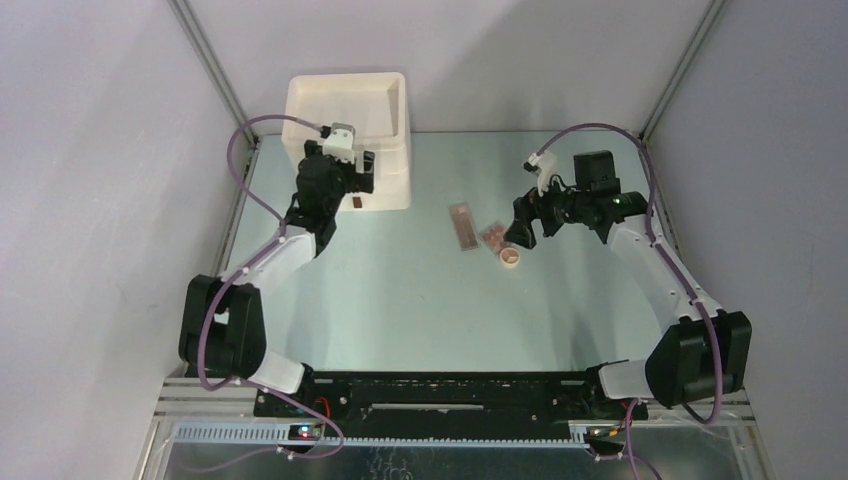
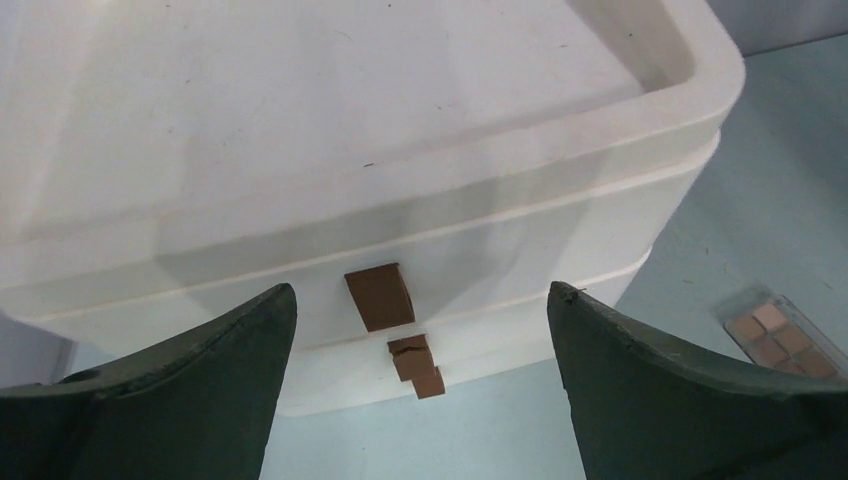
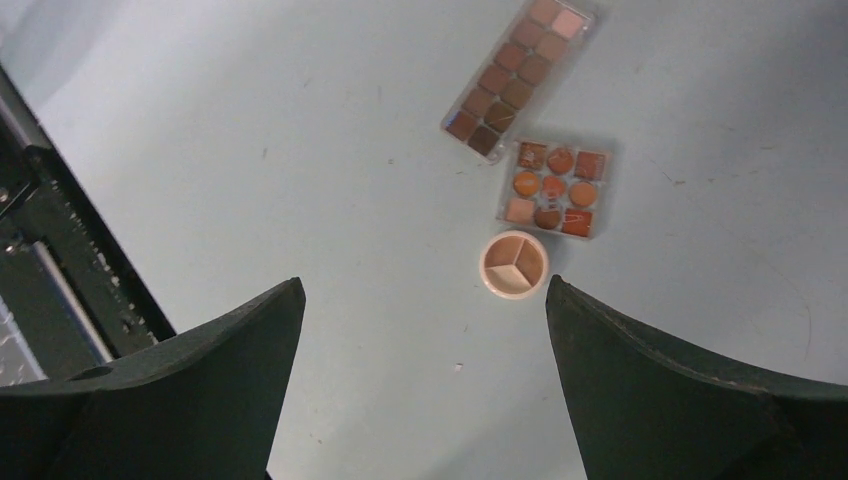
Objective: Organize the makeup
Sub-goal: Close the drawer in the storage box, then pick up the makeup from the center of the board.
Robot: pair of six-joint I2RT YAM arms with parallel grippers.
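Right gripper point(image 3: 422, 300), jaws spread, hovers over the round compact point(image 3: 514, 265).

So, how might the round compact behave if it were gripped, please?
The round compact looks like small, rigid plastic, so it is probably stiff and light. Lying flat, it shouldn't roll, though its smooth curved rim might slip when pinched.

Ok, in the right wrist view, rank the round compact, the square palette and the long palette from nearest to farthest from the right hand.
1. Round compact: just ahead of the open right hand, toward the right of the view.
2. Square palette: just beyond the compact.
3. Long palette: farthest, lying at an angle near the top of the view.
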